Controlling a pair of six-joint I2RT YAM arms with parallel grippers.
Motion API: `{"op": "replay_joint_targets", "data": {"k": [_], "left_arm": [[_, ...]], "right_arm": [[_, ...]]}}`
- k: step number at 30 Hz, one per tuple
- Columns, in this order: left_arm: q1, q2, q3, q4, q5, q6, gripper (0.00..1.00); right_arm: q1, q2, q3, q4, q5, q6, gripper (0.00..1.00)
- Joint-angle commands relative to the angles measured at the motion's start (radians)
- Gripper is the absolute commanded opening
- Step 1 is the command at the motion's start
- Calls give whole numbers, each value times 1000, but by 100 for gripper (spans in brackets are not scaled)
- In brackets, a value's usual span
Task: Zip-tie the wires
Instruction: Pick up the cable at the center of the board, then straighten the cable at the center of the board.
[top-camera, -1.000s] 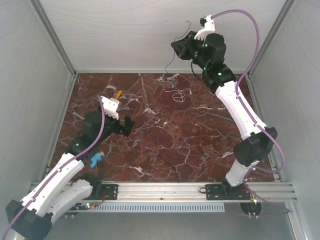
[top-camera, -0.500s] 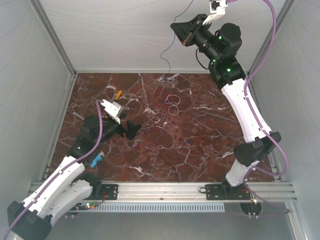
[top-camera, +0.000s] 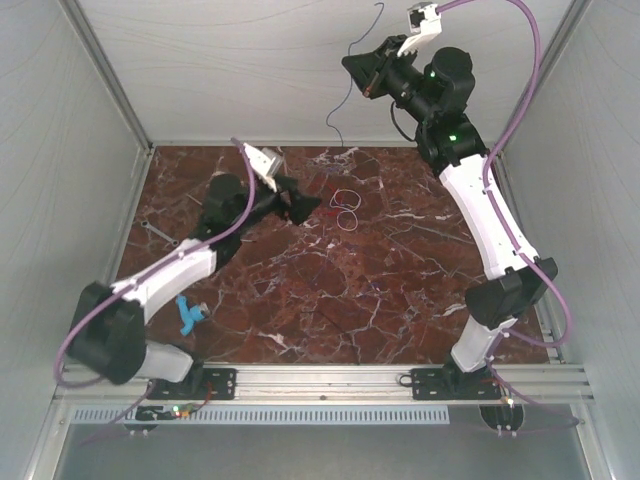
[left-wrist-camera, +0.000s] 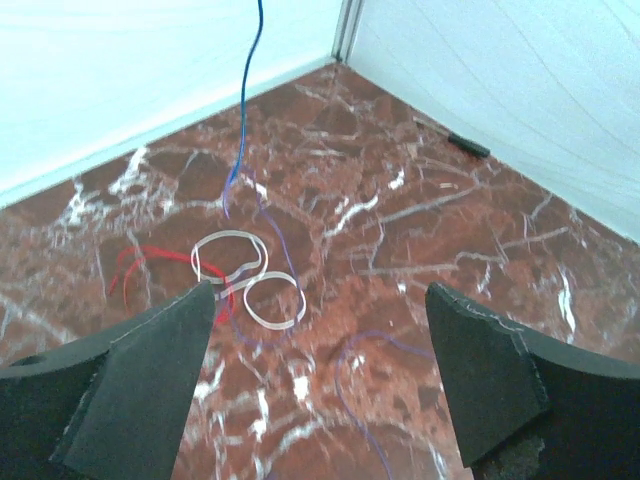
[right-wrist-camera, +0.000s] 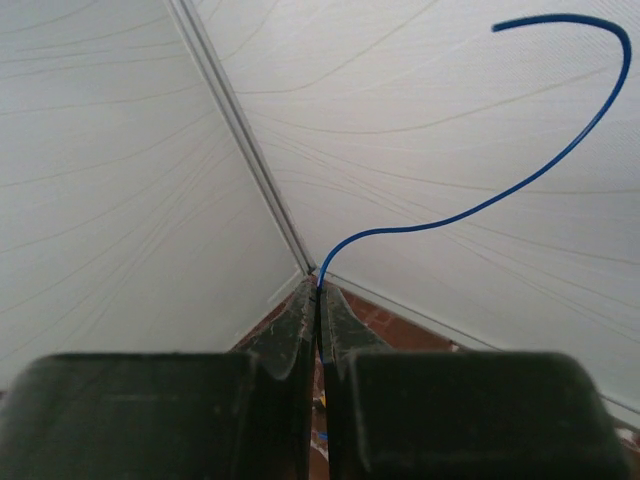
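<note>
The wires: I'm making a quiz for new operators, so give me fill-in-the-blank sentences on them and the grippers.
The right gripper is ___ on the blue wire.
The left gripper is ___, holding nothing.
The whitish loops lie on the table beside a ___ strand.
Missing: shut; open; red.

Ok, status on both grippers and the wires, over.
Right gripper shut on blue wire, held high. Left gripper open, still well above white loops and red strand. Blue wire's tail dangles beside the loops.
</note>
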Motion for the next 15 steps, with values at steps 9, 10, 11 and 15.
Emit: {"op": "replay_joint_targets", "data": {"k": [9,10,11,15], "left_arm": [[87,438,406,189,154,-155,81],[87,469,438,184,176,-173,82],[86,499,469,184,198,-187,82],[76,588,563,196,262,-195,83]], "right_arm": [[-55,-42,-72,45,-40,45,0],[-58,-43,-73,48,-45,48,0],[-61,-42,-74,51,-47,51,0],[-73,-34,-80,65,-68,76,0]]}}
